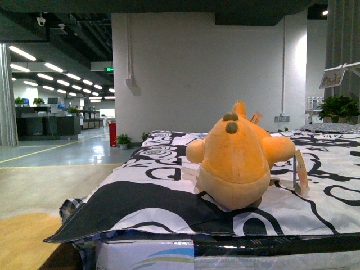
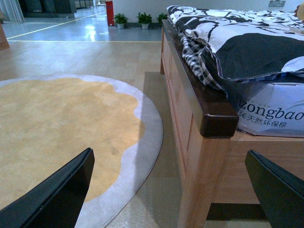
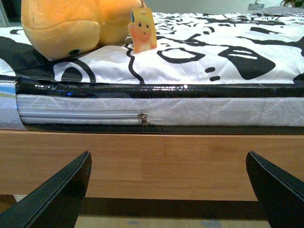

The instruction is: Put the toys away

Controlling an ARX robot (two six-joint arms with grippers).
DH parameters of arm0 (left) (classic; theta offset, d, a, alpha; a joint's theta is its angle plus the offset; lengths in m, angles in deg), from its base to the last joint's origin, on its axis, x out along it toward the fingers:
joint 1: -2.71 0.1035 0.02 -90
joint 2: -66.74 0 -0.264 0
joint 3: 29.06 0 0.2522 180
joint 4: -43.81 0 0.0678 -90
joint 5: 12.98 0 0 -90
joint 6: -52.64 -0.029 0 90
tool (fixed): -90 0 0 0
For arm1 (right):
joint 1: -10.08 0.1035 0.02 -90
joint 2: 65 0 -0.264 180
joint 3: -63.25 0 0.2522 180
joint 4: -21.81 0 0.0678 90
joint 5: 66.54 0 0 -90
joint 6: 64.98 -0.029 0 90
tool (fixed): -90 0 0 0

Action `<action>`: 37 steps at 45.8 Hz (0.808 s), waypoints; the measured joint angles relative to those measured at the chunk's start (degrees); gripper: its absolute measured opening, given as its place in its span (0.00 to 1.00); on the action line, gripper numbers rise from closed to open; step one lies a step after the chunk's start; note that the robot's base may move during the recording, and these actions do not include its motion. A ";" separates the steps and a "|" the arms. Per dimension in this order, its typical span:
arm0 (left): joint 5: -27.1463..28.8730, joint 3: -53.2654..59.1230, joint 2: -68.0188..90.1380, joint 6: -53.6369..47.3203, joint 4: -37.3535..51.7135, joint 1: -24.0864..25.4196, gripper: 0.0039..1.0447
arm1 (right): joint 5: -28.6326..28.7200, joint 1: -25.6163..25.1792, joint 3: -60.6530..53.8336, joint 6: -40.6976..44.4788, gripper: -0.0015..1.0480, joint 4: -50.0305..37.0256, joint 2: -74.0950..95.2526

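An orange-yellow plush toy sits upright on the black-and-white bedspread, near the bed's front edge, with a paper tag hanging at its right. The right wrist view shows the toy and its tag above the mattress side. My right gripper is open, low in front of the wooden bed rail, holding nothing. My left gripper is open too, near the floor by the bed's corner post. Neither gripper shows in the front view.
A round yellow rug with a grey border lies on the wooden floor left of the bed. The mattress is wrapped in plastic with a zipper. A white wall stands behind the bed; potted plants line its base.
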 joint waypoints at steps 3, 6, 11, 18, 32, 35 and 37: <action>0.00 0.00 0.00 0.00 0.00 0.00 0.94 | 0.00 0.02 0.00 0.00 0.94 0.00 0.00; 0.00 0.00 0.00 0.00 0.00 0.00 0.94 | -0.02 0.02 0.00 0.00 0.94 0.00 0.00; 0.00 0.00 0.00 0.00 0.00 0.00 0.94 | -0.02 0.02 0.00 0.00 0.94 0.00 0.00; 0.00 0.00 0.00 0.00 0.00 0.00 0.94 | -0.02 0.02 0.00 0.00 0.94 0.00 0.00; 0.00 0.00 0.00 0.00 0.00 0.00 0.94 | 29.35 -11.85 2.80 -5.77 0.94 -5.55 9.86; 0.00 0.00 0.00 0.00 0.00 0.00 0.94 | 30.47 -12.48 4.74 -6.43 0.94 -8.17 13.07; 0.00 0.00 0.00 0.00 0.00 0.00 0.94 | 29.73 -12.24 6.64 -6.36 0.94 -10.80 16.11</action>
